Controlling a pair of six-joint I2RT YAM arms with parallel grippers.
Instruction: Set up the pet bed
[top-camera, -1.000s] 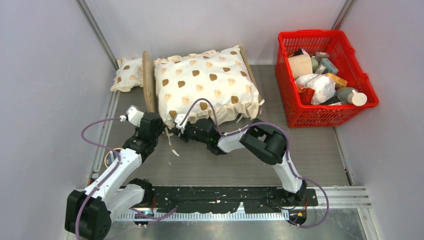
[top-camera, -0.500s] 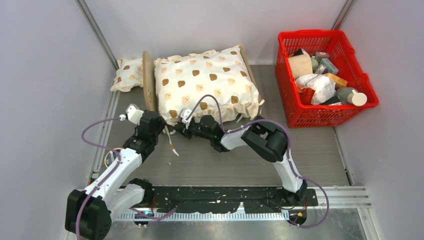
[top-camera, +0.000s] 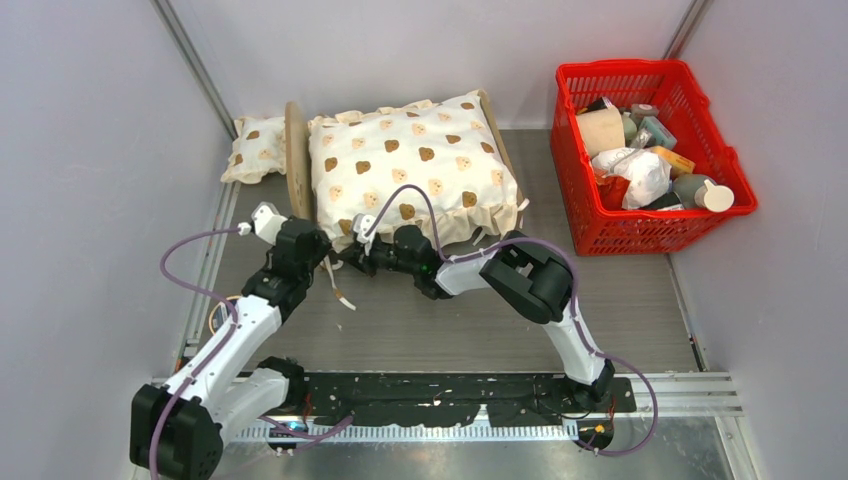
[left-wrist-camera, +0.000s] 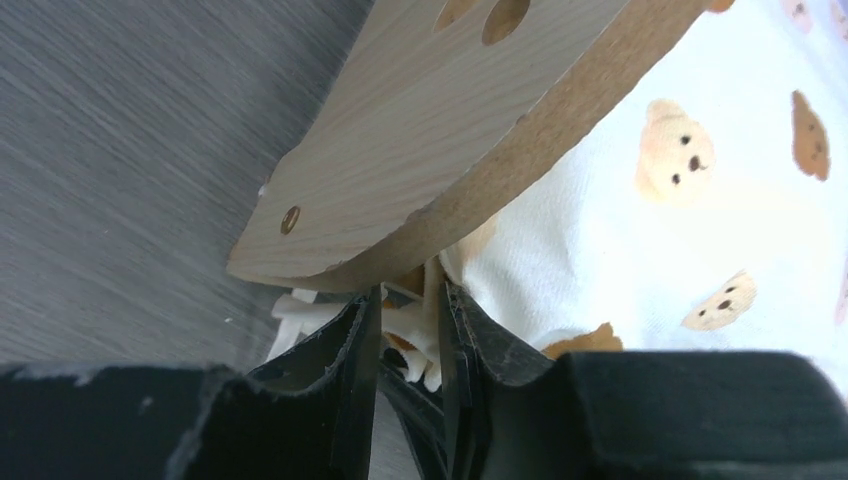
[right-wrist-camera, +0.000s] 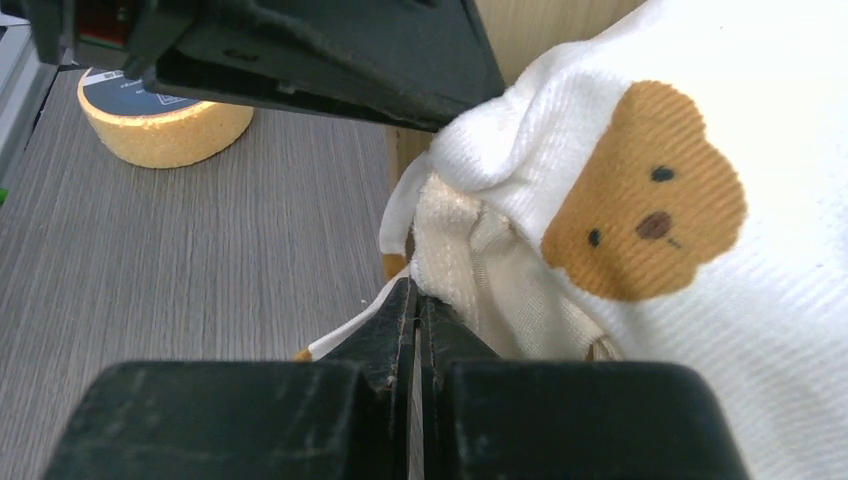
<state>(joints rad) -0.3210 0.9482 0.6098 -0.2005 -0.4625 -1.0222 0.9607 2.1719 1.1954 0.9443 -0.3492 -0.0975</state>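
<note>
Grey wood-grain table (top-camera: 620, 300) carries the pet bed (top-camera: 296, 165) at the far left, its frame mostly covered by the cushion (top-camera: 410, 160) laid on it. Both arms meet at the near left corner, probably to tie the cushion to the frame. The right gripper (right-wrist-camera: 415, 300) is pinched closed on the cushion's cloth tie, while the left gripper (left-wrist-camera: 405, 315) stands narrow with the cloth tie between its jaws, actual grip not discernible.

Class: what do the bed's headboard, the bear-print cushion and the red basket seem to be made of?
Headboard: matte light wood grain, plain brown cut edge, so probably veneered board. Cushion: soft ribbed cloth, cotton-like, creased and frilled. Basket: uniform red lattice walls, likely moulded plastic.
</note>
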